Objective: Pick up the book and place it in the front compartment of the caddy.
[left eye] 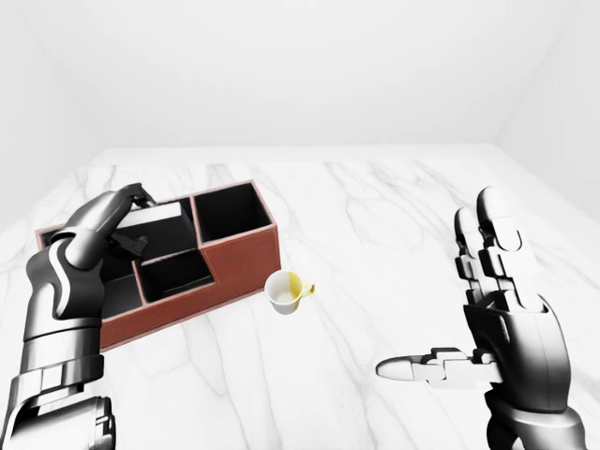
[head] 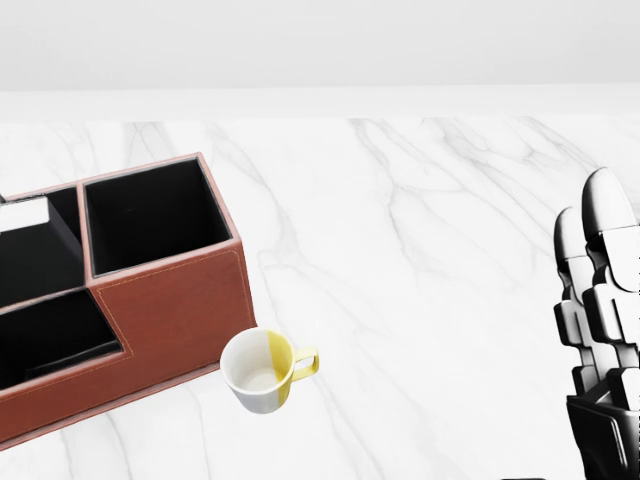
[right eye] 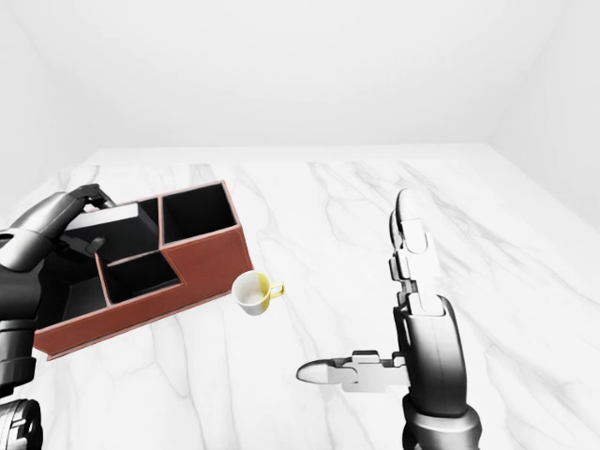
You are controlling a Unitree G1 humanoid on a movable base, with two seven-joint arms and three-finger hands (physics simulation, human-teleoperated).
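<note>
Lowering the book (left eye: 155, 223) into the caddy (left eye: 239, 264), my left hand (left eye: 117, 214) grips its top edge so it drops upright into the compartment beneath my fingers. My right hand (left eye: 492, 319) waits open, well clear, to the right of the mug (left eye: 286, 292).

All three cameras look down from the robot's head. The head view sits closer; all share the caddy (head: 170, 290) and cup (left eye: 286, 292).
</note>
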